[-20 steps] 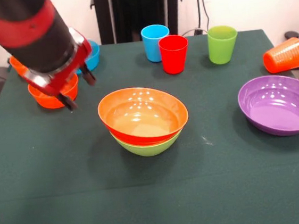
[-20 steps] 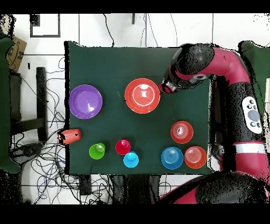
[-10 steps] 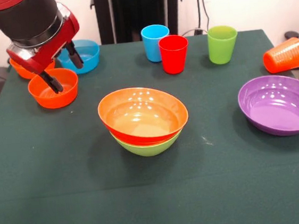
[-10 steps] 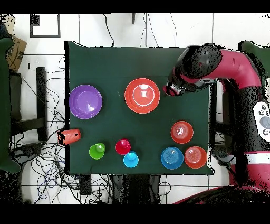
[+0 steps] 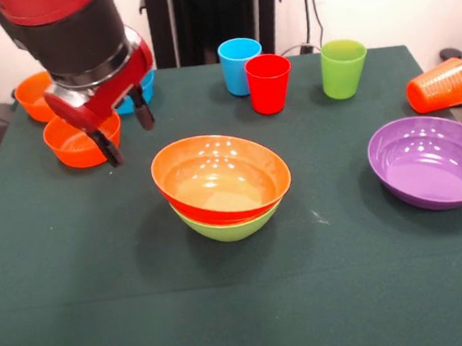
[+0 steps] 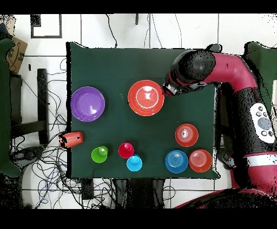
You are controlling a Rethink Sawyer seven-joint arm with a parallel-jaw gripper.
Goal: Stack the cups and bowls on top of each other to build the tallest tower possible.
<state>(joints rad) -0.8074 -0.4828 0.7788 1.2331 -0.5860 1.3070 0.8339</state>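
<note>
The tower (image 5: 222, 186), an orange-red bowl (image 5: 220, 174) nested in a lime green bowl (image 5: 229, 224), sits mid-bench just beside the gripper (image 5: 127, 135). The gripper hangs open and empty, fingers (image 5: 143, 116) spread, above the bench (image 5: 245, 304). A small orange bowl (image 5: 79, 144) lies close behind it. The cups (image 5: 269, 82) and purple bowl (image 5: 430, 160) stand well apart beyond the tower.

The tower (image 5: 222, 186) is an orange-red bowl nested in a lime green bowl (image 5: 230, 225). Seen from the front, beyond it stand blue (image 5: 239, 65), red (image 5: 269, 82) and green (image 5: 343, 67) cups upright. Right of it lies an orange cup (image 5: 440, 85) on its side and a purple bowl (image 5: 431, 160); left, two orange bowls (image 5: 79, 143) and a blue one.
</note>
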